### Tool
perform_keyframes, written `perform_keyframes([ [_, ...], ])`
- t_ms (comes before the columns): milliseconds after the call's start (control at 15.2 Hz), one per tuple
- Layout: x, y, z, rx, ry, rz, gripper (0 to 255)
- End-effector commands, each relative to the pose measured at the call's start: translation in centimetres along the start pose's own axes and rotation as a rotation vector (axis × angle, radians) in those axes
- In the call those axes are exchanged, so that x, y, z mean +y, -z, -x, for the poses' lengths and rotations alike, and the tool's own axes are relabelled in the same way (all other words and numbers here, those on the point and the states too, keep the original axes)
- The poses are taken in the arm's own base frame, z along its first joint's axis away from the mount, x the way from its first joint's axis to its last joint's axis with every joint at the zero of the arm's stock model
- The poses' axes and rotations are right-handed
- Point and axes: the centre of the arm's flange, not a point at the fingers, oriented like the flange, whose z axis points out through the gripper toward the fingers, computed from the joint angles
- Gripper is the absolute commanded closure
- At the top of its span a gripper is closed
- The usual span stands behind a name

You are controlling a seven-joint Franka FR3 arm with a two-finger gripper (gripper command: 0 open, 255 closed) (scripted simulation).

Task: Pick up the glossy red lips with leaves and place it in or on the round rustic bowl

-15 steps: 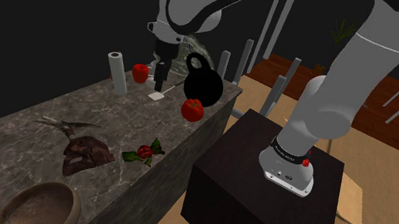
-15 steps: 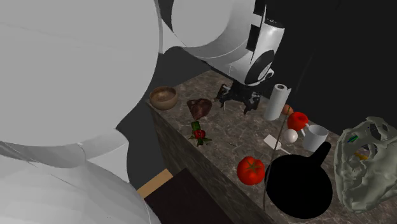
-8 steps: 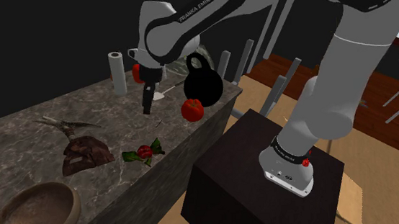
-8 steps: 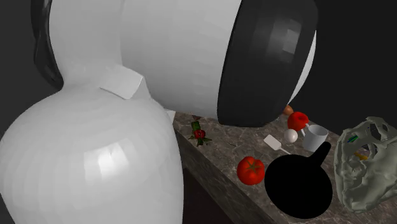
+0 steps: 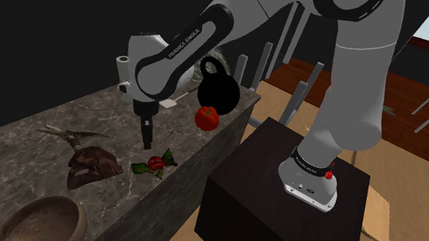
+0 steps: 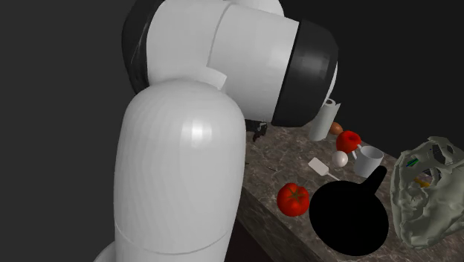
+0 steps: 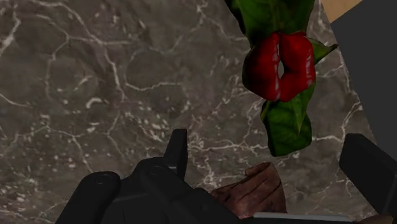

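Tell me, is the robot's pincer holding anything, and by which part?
Nothing is held. The pincer hangs open above the marbled counter, and the red lips with leaves lie untouched on it.

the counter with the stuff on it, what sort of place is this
Probably a home kitchen: a dark marbled counter holding a paper towel roll, a tomato and a white mug.

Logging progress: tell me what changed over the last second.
The pincer swung down and left in the shoulder view, from near the kettlebell to close by the red lips, open, holding nothing. Lips, bowl, tomato and kettlebell stayed put.
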Motion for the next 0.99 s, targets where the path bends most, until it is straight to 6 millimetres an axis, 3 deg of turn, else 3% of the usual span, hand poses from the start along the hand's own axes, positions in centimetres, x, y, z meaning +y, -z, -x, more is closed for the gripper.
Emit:
perform_keyframes([
  [0, -0.3, -1.5, -0.4, -0.003, 0.013, -0.003, 0],
  [396, -0.3, -4.5, -0.4, -0.003, 0.013, -0.003, 0],
  [924, -0.3, -4.5, -0.4, -0.003, 0.013, -0.003, 0],
])
